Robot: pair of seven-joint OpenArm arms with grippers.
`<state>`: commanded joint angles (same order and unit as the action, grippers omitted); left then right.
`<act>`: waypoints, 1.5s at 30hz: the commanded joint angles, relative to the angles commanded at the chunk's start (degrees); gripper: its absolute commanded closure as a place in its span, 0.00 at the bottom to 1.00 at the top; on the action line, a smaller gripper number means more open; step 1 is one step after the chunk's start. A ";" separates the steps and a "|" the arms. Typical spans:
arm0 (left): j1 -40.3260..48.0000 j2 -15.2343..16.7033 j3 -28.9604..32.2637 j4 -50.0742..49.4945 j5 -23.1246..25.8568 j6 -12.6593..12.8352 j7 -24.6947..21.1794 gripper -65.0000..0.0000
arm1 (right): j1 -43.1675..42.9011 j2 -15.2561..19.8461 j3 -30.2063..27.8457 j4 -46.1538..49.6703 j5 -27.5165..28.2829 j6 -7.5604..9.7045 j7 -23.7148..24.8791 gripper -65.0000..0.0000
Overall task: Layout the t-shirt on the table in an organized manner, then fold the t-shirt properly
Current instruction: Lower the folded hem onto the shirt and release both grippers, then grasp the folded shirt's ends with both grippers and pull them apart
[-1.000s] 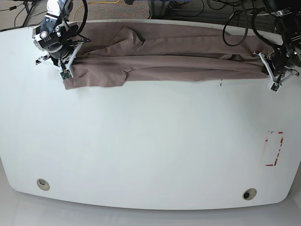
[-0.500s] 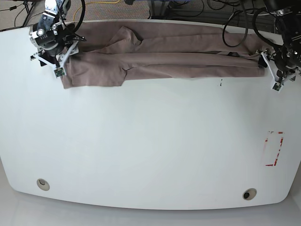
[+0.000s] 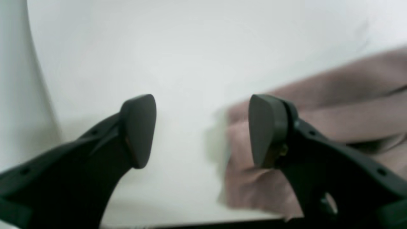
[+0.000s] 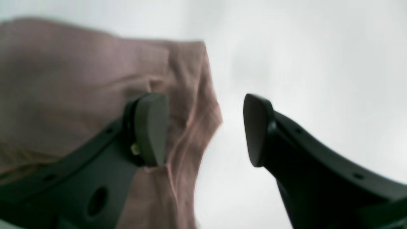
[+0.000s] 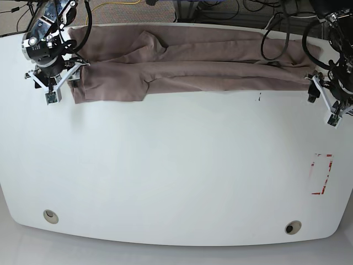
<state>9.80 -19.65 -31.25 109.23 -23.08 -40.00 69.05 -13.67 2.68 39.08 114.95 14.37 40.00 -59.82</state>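
Note:
The mauve t-shirt (image 5: 193, 69) lies stretched in a long, creased band along the far edge of the white table (image 5: 176, 165). My right gripper (image 5: 54, 83) hovers just off the shirt's left end. In its wrist view that gripper (image 4: 203, 130) is open, with the shirt (image 4: 79, 89) lying below its left finger and the cloth's edge reaching partway into the gap. My left gripper (image 5: 326, 100) is off the shirt's right end. It (image 3: 203, 130) is also open and empty, over bare table, with the shirt's end (image 3: 349, 105) under its right finger.
A red tape rectangle (image 5: 321, 174) marks the table's right side. Two metal grommet holes (image 5: 50, 216) (image 5: 292, 227) sit near the front edge. A dark speck (image 5: 258, 98) lies just in front of the shirt. Cables (image 5: 220, 11) run on the floor beyond the far edge.
Both grippers have moved outward, off the shirt's two ends. The shirt's band has shifted slightly toward the far edge and now lies still.

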 joint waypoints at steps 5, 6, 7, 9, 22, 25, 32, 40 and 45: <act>2.55 2.73 1.85 -0.35 4.40 0.00 0.00 0.34 | -0.35 -2.46 0.00 -2.99 -0.53 0.00 0.00 0.57; 3.25 2.99 1.93 -0.79 5.27 0.00 0.00 0.34 | -0.35 -2.81 0.00 -3.69 -0.97 0.00 0.00 0.60; 3.60 3.52 1.93 -1.41 6.15 0.00 0.00 0.34 | -0.35 -3.25 0.00 -4.75 -1.58 0.00 0.18 0.66; 3.78 4.04 2.20 -2.90 7.21 0.00 -0.09 0.34 | -0.35 -3.43 0.00 -6.24 -2.46 0.00 0.26 0.74; 4.40 0.62 7.91 -16.53 7.47 0.00 -8.53 0.46 | -0.79 -1.85 0.00 -15.30 -10.11 0.00 8.09 0.81; 0.97 0.35 9.05 -19.69 7.56 0.00 -8.53 0.46 | 1.05 0.09 0.00 -18.37 -11.08 0.00 10.11 0.81; -5.80 0.35 10.99 -26.73 7.56 0.00 -9.23 0.46 | 3.78 3.08 0.00 -24.00 -11.25 0.00 13.54 0.81; -11.43 0.53 12.22 -31.21 13.19 0.00 -11.25 0.45 | 7.03 6.07 0.35 -27.52 -11.25 0.00 15.38 0.82; -12.04 0.70 12.13 -31.03 13.71 0.00 -10.90 0.45 | 7.30 6.24 0.26 -27.34 -11.34 0.00 15.47 0.82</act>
<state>-2.24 -18.95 -19.12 78.20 -9.36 -40.00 58.15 -6.37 8.92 39.34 87.60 3.03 40.00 -44.35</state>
